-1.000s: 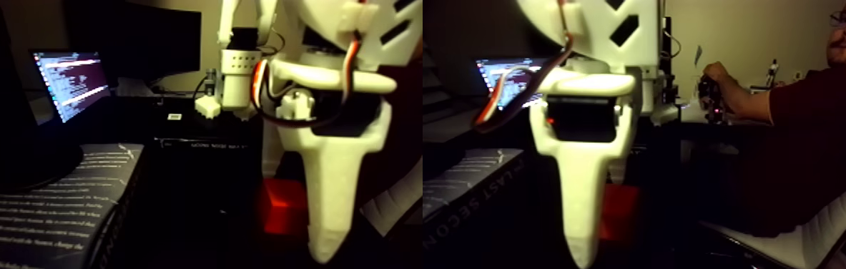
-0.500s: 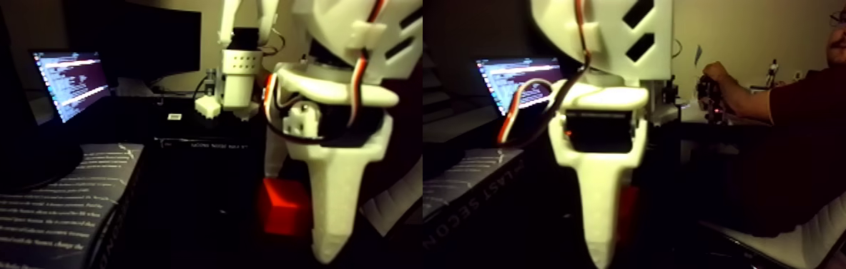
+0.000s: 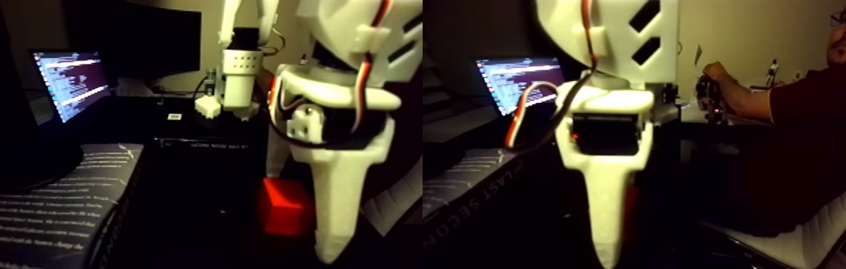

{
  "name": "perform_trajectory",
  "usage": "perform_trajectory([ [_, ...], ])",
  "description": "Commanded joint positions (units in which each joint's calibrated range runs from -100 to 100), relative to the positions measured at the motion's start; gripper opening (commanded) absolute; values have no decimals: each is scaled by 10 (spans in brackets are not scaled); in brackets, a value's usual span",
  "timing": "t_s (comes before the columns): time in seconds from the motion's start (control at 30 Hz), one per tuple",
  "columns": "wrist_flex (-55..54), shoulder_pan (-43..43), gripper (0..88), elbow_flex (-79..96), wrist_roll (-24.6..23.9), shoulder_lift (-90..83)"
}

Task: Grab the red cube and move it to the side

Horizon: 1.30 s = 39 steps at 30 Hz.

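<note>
The fixed view is a side-by-side pair of nearly equal pictures. The red cube (image 3: 284, 207) sits low on the dark surface in the left half. In the right half only a thin red sliver of it (image 3: 631, 207) shows past the white finger. My white gripper (image 3: 303, 229) hangs close to the camera, pointing down. Its broad front finger (image 3: 334, 207) covers the cube's right side. A second white finger (image 3: 274, 154) stands behind the cube's upper left. The cube lies between the two fingers, and contact cannot be made out.
A lit laptop (image 3: 74, 82) and a second white arm (image 3: 237, 79) stand at the back left. A dark printed book (image 3: 35, 214) lies at the front left. A person (image 3: 822, 121) sits at the right on a white chair (image 3: 836, 229).
The gripper has shifted a little to the right and turned slightly, covering more of the cube in the right half. The cube has stayed where it was.
</note>
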Motion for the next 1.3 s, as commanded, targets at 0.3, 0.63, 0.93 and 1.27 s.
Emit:
perform_trajectory([
  [0.3,1,-10,390,-30,-1,16],
  [0.63,0,6,390,-32,0,17],
  [0.93,-1,14,390,-31,2,16],
  [1.27,-1,11,257,-31,4,17],
])
